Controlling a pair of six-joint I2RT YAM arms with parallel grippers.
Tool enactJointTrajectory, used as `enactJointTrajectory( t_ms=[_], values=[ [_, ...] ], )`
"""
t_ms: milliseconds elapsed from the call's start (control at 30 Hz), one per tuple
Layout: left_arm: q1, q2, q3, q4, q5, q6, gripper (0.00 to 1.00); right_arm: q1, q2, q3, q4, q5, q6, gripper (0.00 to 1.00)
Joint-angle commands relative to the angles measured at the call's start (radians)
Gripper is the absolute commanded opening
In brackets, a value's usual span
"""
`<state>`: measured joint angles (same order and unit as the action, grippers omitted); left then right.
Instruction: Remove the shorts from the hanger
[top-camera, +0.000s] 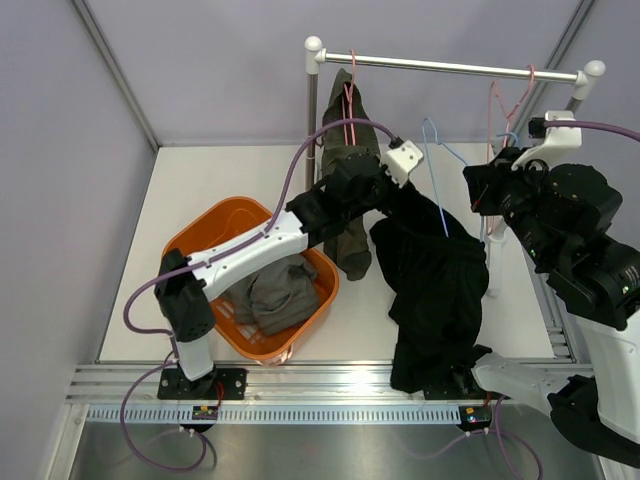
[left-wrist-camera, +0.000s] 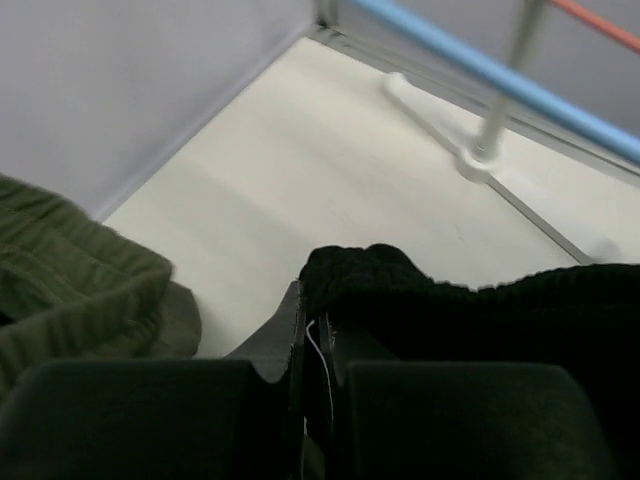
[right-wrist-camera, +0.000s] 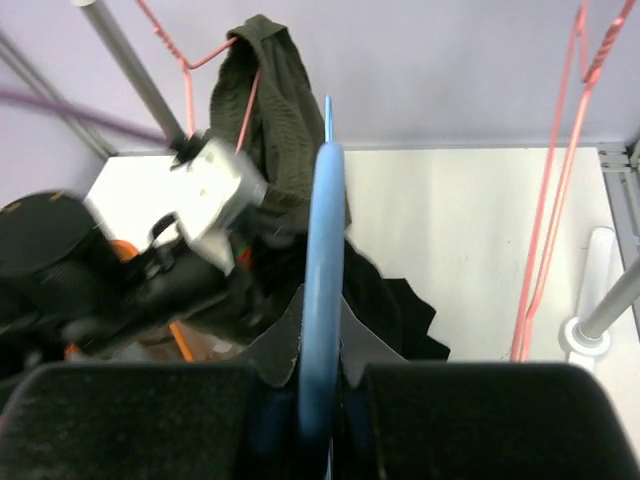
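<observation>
Matte left end effector (left-wrist-camera: 312, 335) clamped on ribbed black shorts (left-wrist-camera: 480, 320), right end effector (right-wrist-camera: 322, 335) pinching smooth, slim blue hanger (right-wrist-camera: 324, 230)

Bright, even, diffuse light; soft shadows. Left of the right gripper (right-wrist-camera: 320, 338), the left arm (right-wrist-camera: 105, 275) smears with blur.

Hangers three: blue hanger (right-wrist-camera: 322, 250), left pink hanger (top-camera: 350, 100), right pink hanger (top-camera: 524, 95); garments three: black shorts (top-camera: 440, 290), olive garment (top-camera: 348, 245), grey garment (top-camera: 280, 295); basket (top-camera: 215, 222) one; rail (top-camera: 450, 67) one.
</observation>
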<state>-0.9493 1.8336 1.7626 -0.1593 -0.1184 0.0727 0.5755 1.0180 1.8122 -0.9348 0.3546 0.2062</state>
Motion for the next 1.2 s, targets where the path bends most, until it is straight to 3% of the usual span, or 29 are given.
enactJointTrajectory(
  t_ms=[0,233,467,667,800,967,1167],
  values=[
    [-0.074,-0.212,-0.055,0.106,0.227,0.199,0.0,0.012,0.039,-0.004,0.12,0.119,-0.03,0.0],
    [-0.146,-0.364,0.004,-0.12,0.402,0.266,0.0,0.011,0.224,0.096,0.195,0.27,-0.103,0.0],
    [-0.152,-0.557,0.055,-0.086,0.28,0.276,0.0,0.006,0.332,0.278,0.123,0.254,-0.097,0.0],
    [-0.152,-0.588,0.308,-0.086,0.246,0.306,0.0,-0.023,0.361,0.343,0.08,0.245,-0.097,0.0],
    [-0.151,-0.602,0.36,-0.054,0.249,0.329,0.0,-0.04,0.352,0.352,0.096,0.225,-0.077,0.0],
    [-0.152,-0.597,0.334,-0.055,0.181,0.368,0.0,-0.051,0.353,0.418,0.099,0.205,-0.068,0.0],
    [-0.151,-0.567,0.232,-0.085,0.291,0.319,0.0,-0.051,0.349,0.469,0.106,0.159,-0.056,0.0]
  ],
)
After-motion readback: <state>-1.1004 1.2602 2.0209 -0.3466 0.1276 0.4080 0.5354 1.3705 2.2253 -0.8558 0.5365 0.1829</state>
